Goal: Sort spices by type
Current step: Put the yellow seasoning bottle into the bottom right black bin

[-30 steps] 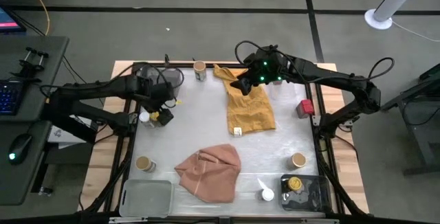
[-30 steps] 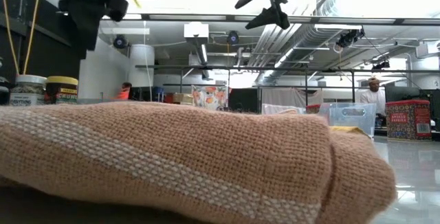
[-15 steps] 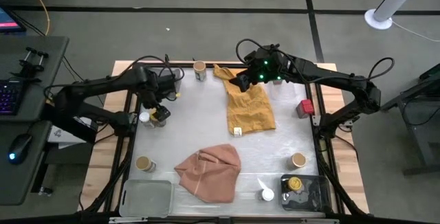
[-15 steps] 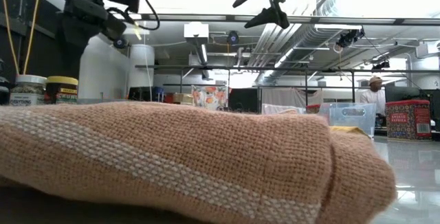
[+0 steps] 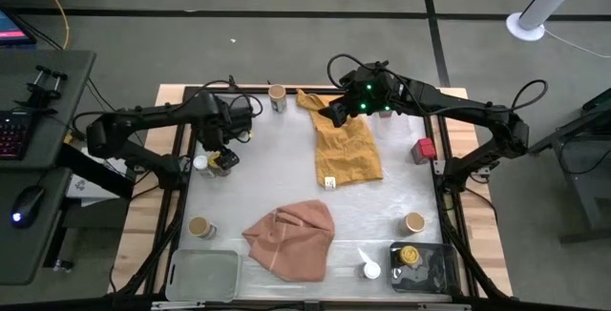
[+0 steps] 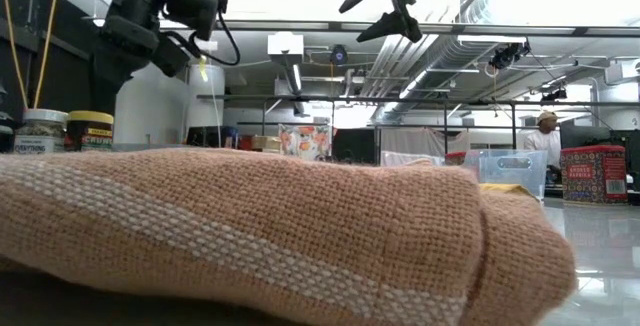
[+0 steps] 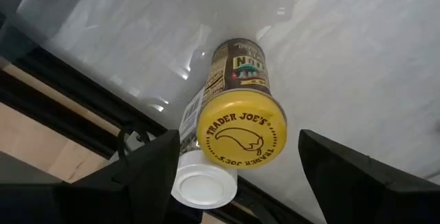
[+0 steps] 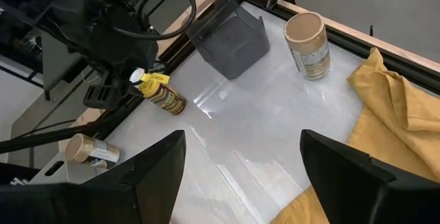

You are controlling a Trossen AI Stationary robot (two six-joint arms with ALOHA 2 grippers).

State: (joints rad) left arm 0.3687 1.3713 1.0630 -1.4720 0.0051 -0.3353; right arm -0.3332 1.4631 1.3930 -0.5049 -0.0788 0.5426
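A yellow-lidded jar (image 7: 240, 133) stands upright on the table beside a white-lidded jar (image 7: 204, 187), near the left edge. My left gripper (image 5: 222, 152) hangs open above them, pointing down, one finger on either side of the yellow lid and touching nothing. My right gripper (image 5: 338, 116) is open and raised over the far end of the mustard cloth (image 5: 349, 147). Tan-lidded jars stand at the far edge (image 5: 277, 98), near left (image 5: 200, 227) and near right (image 5: 413, 222). A red tin (image 5: 423, 149) sits at the right edge. Another white-lidded jar (image 5: 370, 271) stands at the near edge.
A crumpled pink cloth (image 5: 291, 238) lies near the front middle. A clear tray (image 5: 203, 275) sits at the near left. A dark tray (image 5: 434, 271) at the near right holds a yellow-lidded jar (image 5: 409, 254). A grey tray (image 8: 230, 35) stands at the far left corner.
My left gripper has swung a little toward the table's right and down, tipping to point steeply down over the yellow-lidded and white-lidded jars. Its fingers stay open. The jars have kept still.
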